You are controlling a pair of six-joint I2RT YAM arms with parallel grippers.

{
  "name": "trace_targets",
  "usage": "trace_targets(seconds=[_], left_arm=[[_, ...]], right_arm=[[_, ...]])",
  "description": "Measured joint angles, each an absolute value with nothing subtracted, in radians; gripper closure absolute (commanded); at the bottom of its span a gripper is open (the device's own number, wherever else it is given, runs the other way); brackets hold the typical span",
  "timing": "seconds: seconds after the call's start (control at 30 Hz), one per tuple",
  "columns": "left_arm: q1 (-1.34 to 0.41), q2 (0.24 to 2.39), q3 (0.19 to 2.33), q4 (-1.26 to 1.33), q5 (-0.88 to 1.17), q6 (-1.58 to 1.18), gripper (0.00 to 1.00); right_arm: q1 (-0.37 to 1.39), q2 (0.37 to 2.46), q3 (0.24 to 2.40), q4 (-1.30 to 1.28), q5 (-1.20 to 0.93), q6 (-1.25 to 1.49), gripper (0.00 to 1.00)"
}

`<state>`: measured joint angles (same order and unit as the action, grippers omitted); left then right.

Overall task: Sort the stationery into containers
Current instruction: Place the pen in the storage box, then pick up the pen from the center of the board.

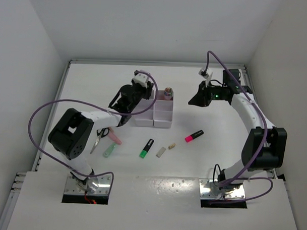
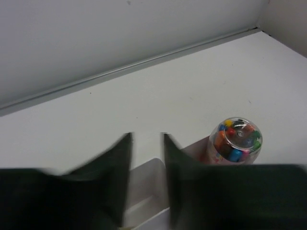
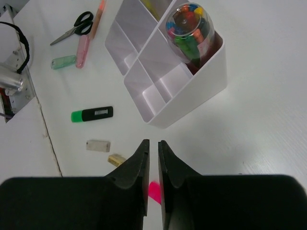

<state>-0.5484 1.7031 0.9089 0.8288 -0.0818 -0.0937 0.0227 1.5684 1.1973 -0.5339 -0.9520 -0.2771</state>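
The white organiser [image 1: 162, 115] stands mid-table, with a clear tube of coloured bits [image 1: 168, 92] in its back right compartment. My left gripper [image 1: 144, 94] hangs over the organiser's back left part, open and empty [image 2: 146, 139]. My right gripper [image 1: 191, 102] is raised to the right of the organiser, shut and empty [image 3: 153, 143]. On the table lie black-handled scissors [image 1: 100, 137], a pink pen [image 1: 114, 138], a green pen [image 1: 108, 151], a green highlighter [image 1: 147, 148], a grey eraser [image 1: 161, 152], a beige eraser [image 1: 171, 145] and a pink highlighter [image 1: 194, 136].
The right wrist view shows the organiser [image 3: 196, 93], the tube [image 3: 189, 26], scissors [image 3: 74, 28], green highlighter [image 3: 92, 114] and both erasers [image 3: 98, 145]. White walls close in the table on three sides. The arm bases stand at the near edge.
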Motion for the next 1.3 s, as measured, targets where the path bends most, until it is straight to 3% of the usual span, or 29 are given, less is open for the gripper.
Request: trace_targets(seconds=[0.03, 0.07, 0.17, 0.2, 0.23, 0.27, 0.3, 0.33, 0.37, 0.4, 0.43, 0.53, 0.57, 0.6, 0.63, 0.7, 0.73, 0.87, 1.3], left_arm=[[-0.548, 1.681, 0.903, 0.809, -0.098, -0.097, 0.93], [-0.548, 1.656, 0.897, 0.796, -0.113, -0.101, 1.00], [-0.549, 1.525, 0.920, 0.617, -0.253, -0.175, 1.00], [-0.546, 1.487, 0.956, 0.514, -0.310, -0.231, 0.92], [-0.538, 1.454, 1.009, 0.394, -0.365, -0.308, 0.55], [-0.526, 1.430, 1.052, 0.307, -0.405, -0.364, 0.37], [-0.505, 1.402, 1.085, 0.222, -0.439, -0.443, 0.26], [-0.474, 1.368, 1.092, 0.154, -0.466, -0.525, 0.24], [-0.438, 1.329, 1.077, 0.088, -0.487, -0.596, 0.24], [-0.397, 1.298, 1.050, 0.036, -0.496, -0.654, 0.27], [-0.355, 1.277, 1.021, -0.019, -0.499, -0.707, 0.30], [-0.223, 1.298, 0.953, -0.191, -0.491, -0.845, 0.46], [-0.185, 1.333, 0.941, -0.241, -0.480, -0.873, 0.56], [-0.150, 1.373, 0.930, -0.280, -0.460, -0.898, 0.59], [-0.127, 1.407, 0.920, -0.307, -0.438, -0.912, 0.61], [-0.082, 1.477, 0.901, -0.347, -0.382, -0.928, 0.63], [-0.070, 1.506, 0.898, -0.362, -0.360, -0.931, 0.61], [-0.063, 1.577, 0.899, -0.371, -0.298, -0.937, 0.58], [-0.064, 1.689, 0.943, -0.362, -0.261, -0.952, 0.60]], right_arm=[[0.021, 1.568, 1.197, -0.536, -0.953, -0.279, 0.77], [0.020, 1.568, 1.197, -0.541, -0.955, -0.281, 0.61], [0.012, 1.568, 1.197, -0.556, -0.958, -0.282, 0.00], [0.009, 1.568, 1.197, -0.559, -0.959, -0.280, 0.00], [0.006, 1.568, 1.197, -0.558, -0.962, -0.285, 0.00], [0.002, 1.568, 1.197, -0.560, -0.969, -0.287, 0.00], [-0.001, 1.568, 1.197, -0.565, -0.975, -0.289, 0.00], [-0.006, 1.571, 1.201, -0.579, -0.981, -0.297, 0.00], [-0.009, 1.579, 1.213, -0.605, -0.988, -0.312, 0.14], [-0.012, 1.596, 1.236, -0.640, -0.999, -0.332, 0.75], [-0.013, 1.618, 1.265, -0.672, -1.007, -0.356, 1.00], [-0.019, 1.691, 1.345, -0.745, -1.020, -0.389, 1.00], [-0.022, 1.704, 1.353, -0.759, -1.019, -0.395, 0.89], [-0.023, 1.710, 1.352, -0.770, -1.017, -0.398, 0.52], [-0.024, 1.710, 1.348, -0.778, -1.010, -0.395, 0.36], [-0.024, 1.693, 1.319, -0.751, -0.981, -0.383, 0.27], [-0.024, 1.673, 1.294, -0.728, -0.960, -0.375, 0.27], [-0.024, 1.562, 1.193, -0.646, -0.887, -0.345, 0.42], [-0.031, 1.546, 1.194, -0.599, -0.863, -0.324, 0.42]])
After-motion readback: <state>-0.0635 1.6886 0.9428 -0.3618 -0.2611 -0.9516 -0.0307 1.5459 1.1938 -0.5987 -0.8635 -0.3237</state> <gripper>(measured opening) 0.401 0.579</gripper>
